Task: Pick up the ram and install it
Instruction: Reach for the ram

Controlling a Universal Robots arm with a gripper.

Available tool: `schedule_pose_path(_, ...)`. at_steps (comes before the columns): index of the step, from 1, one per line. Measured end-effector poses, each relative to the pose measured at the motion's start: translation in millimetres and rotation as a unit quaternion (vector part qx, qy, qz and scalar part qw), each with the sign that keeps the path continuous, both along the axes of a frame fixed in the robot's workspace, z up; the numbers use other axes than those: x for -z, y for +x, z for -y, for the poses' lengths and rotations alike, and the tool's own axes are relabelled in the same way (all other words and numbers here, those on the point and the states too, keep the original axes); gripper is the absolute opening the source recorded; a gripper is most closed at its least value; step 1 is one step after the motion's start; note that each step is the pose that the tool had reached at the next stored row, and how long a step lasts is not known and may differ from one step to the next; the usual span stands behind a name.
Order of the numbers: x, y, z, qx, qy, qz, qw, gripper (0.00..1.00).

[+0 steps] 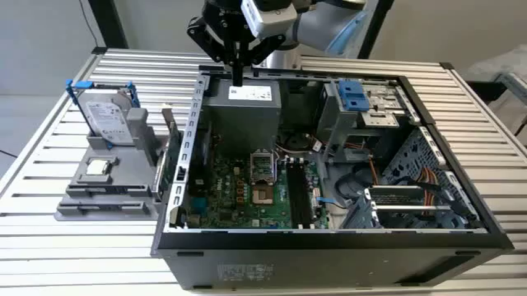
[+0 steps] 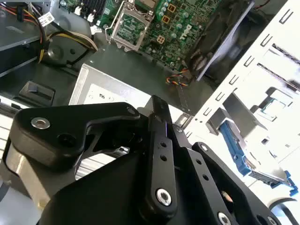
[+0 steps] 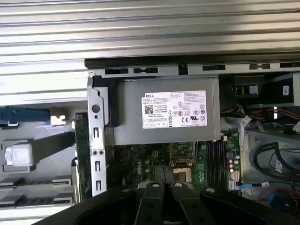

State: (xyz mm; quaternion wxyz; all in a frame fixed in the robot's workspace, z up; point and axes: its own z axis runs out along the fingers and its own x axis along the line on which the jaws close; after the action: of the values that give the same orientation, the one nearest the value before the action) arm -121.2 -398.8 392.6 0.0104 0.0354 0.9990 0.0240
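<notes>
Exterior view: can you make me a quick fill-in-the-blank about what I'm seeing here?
The gripper hangs above the power supply, whose label is ___.
The hard drive stands outside the computer case, on the exterior view's ___.
The clip over the hard drive is ___.
Missing words: white; left; blue.

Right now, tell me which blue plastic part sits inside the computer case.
The blue latch on the metal drive cage, at the exterior view's right of the power supply. The other, a blue frame, holds the hard drive outside the case.
</notes>
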Motion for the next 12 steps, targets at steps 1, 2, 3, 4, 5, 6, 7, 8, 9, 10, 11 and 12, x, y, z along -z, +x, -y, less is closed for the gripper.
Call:
schedule_pose_path(1,0.0,0.0,0.0,0.0,0.0,0.0,1.0,0.0)
schedule_pose_path(2,0.0,0.0,0.0,0.0,0.0,0.0,1.0,0.0)
schedule_pose_path(3,0.0,0.0,0.0,0.0,0.0,0.0,1.0,0.0)
schedule_pose_path(4,0.0,0.0,0.0,0.0,0.0,0.0,1.0,0.0)
schedule_pose_path(5,0.0,-0.2,0.0,0.0,0.0,0.0,1.0,0.0)
schedule_pose_path(6,0.0,-0.6,0.0,0.0,0.0,0.0,1.0,0.0)
schedule_pose_path(7,-0.1,-1.0,0.0,0.0,0.0,0.0,1.0,0.0)
schedule_pose_path(8,0.0,-1.4,0.0,0.0,0.0,0.0,1.0,0.0)
schedule_pose_path(9,0.0,-1.8,0.0,0.0,0.0,0.0,1.0,0.0)
schedule_pose_path(10,0.0,-2.1,0.0,0.0,0.0,0.0,1.0,0.0)
schedule_pose_path(11,0.0,-2.5,0.0,0.0,0.0,0.0,1.0,0.0)
schedule_pose_path(12,0.0,-2.9,0.0,0.0,0.0,0.0,1.0,0.0)
